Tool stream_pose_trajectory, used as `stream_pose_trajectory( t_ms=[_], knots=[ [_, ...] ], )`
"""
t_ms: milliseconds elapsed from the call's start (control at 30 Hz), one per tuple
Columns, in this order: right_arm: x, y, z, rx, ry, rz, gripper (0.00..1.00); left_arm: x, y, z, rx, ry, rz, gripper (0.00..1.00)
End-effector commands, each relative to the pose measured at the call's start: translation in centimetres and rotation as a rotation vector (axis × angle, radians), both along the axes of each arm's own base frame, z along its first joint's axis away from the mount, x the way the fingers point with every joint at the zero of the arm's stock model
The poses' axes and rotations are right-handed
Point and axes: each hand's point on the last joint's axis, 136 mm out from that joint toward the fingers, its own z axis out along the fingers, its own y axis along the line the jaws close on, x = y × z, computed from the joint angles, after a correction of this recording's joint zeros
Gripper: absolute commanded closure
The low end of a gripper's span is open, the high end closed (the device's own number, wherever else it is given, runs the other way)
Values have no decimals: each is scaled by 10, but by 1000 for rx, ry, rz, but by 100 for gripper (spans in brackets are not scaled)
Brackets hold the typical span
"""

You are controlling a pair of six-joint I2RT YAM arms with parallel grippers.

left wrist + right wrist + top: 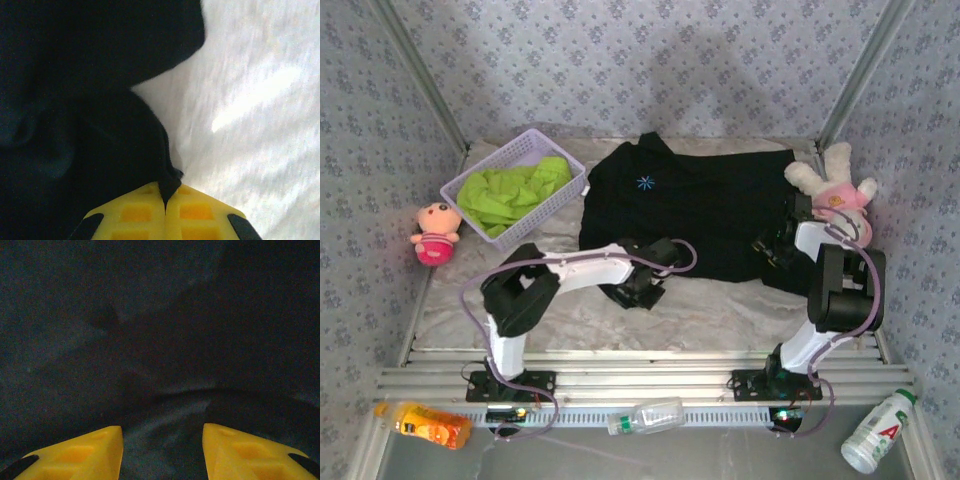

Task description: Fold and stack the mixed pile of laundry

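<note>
Left gripper: its yellow fingers are being pressed together on the near-left sleeve of the black T-shirt. A small peak of dark cloth is being pinched between the tips, just where the cloth meets the bare table.
Right gripper: its fingers are being held apart with nothing clamped. Dark fabric is being viewed between them, and whether the tips are touching it cannot be told.
Step in hand: by judgement, the near-left sleeve is being pulled out toward the arms to spread the shirt flat. Only the sleeve is being gripped so far.
Doing it well: a pinch is being called for at the sleeve's edge, not in the middle of the cloth. The pull is probably best being kept low and level, so that the sleeve is being laid out flat and not dragged into wrinkles.
Black T-shirt, relative to the grippers: it is being spread across the middle of the table with its light-blue chest mark facing up. The left gripper is at its near-left sleeve and the right gripper is over its right side, near the plush toy.
Lime-green T-shirt: it is being held crumpled in the lavender basket at the far left, well apart from both grippers.
</note>
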Motion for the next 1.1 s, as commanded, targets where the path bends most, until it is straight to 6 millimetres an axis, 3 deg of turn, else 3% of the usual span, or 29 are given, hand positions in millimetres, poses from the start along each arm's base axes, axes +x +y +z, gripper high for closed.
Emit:
stream_pose_trajectory(
  t_ms=[0,67,167,300,400,467,567,733,833,933,1067],
  knots=[
    [12,-11,2,-23,-3,-34,53,-33,35,39,5,54,-74,100],
    [15,-12,1,-23,-2,-36,53,-48,59,47,27,71,-70,100],
    [20,-12,1,-16,-4,-36,53,-55,88,48,74,52,-23,96],
    [27,-13,5,-20,-15,-27,53,-49,93,47,68,55,36,60],
    [30,-12,13,-21,-27,-10,53,-30,84,58,73,-6,55,52],
    [30,-10,20,-24,-39,9,53,-14,78,67,61,-50,79,38],
    [27,-5,34,-29,-61,32,52,11,64,81,-1,-103,108,29],
    [12,19,59,-4,-117,64,53,69,33,87,-105,-179,218,33],
    [-4,43,68,-15,-132,127,53,110,22,76,-119,-235,304,38],
    [-17,54,71,-25,-142,158,50,153,32,59,-99,-235,440,36],
    [-24,48,71,-54,-124,175,45,198,52,43,-77,-200,599,34]
  ],
)
